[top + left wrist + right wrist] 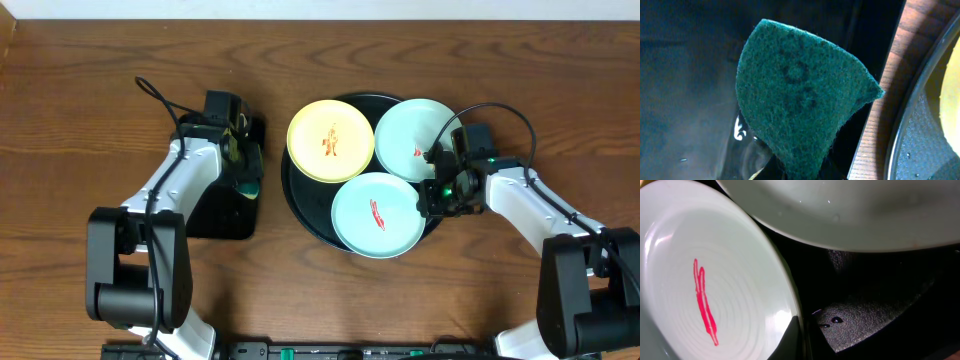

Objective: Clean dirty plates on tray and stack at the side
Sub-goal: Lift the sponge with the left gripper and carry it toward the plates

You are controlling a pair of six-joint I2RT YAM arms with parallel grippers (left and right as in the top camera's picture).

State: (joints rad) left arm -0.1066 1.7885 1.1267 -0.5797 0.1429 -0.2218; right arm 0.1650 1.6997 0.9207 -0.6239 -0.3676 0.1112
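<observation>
Three smeared plates (330, 140) lay on the round black tray (296, 203), none yet stacked aside. The left gripper (246, 172) pinched a green scouring pad (800, 105). The right gripper (437, 190) sat at the tray's rim, and it was closed. Next, probably, pad to plate.

Count: 1 pale yellow plate (331, 140); 2 mint-blue plates (418, 138) (378, 215); 1 round black tray (296, 195); 1 rectangular black tray (222, 215); 1 green scouring pad (800, 100).
</observation>
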